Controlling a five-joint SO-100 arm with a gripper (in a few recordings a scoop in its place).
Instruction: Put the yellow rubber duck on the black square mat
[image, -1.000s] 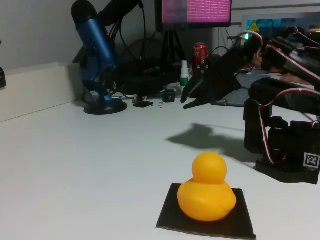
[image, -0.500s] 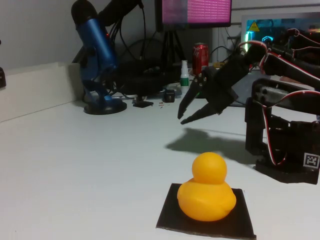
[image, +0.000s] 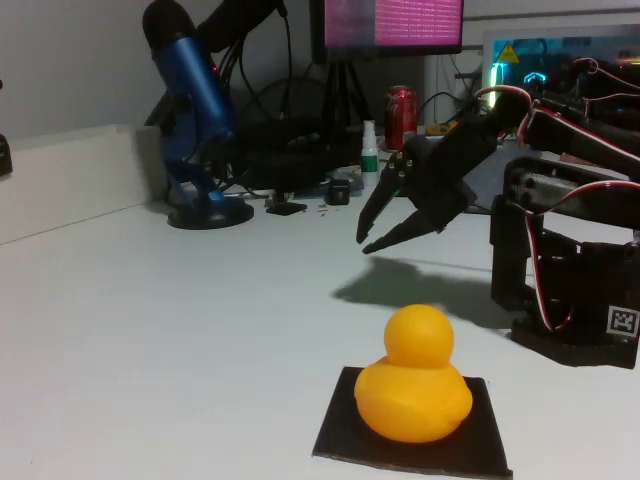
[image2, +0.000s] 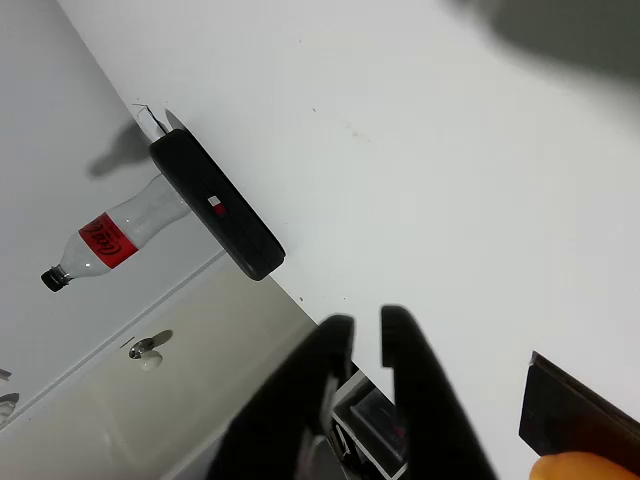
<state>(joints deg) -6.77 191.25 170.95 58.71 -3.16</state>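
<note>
Yellow rubber duck (image: 413, 377) sits on the black square mat (image: 412, 435) near the front of the white counter (image: 150, 330). My pincer (image: 372, 226) hangs empty above the counter, well behind the duck, fingers slightly apart. Behind it stands a red can (image: 401, 104), lettering unreadable; my base carries a square coded tag (image: 623, 322).

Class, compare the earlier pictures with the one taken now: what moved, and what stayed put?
The tool swung downward and forward over the table, its fingers keeping the same slight gap; it holds nothing. The yellow rubber duck stayed on the black square mat, as did the blue microphone behind.
</note>
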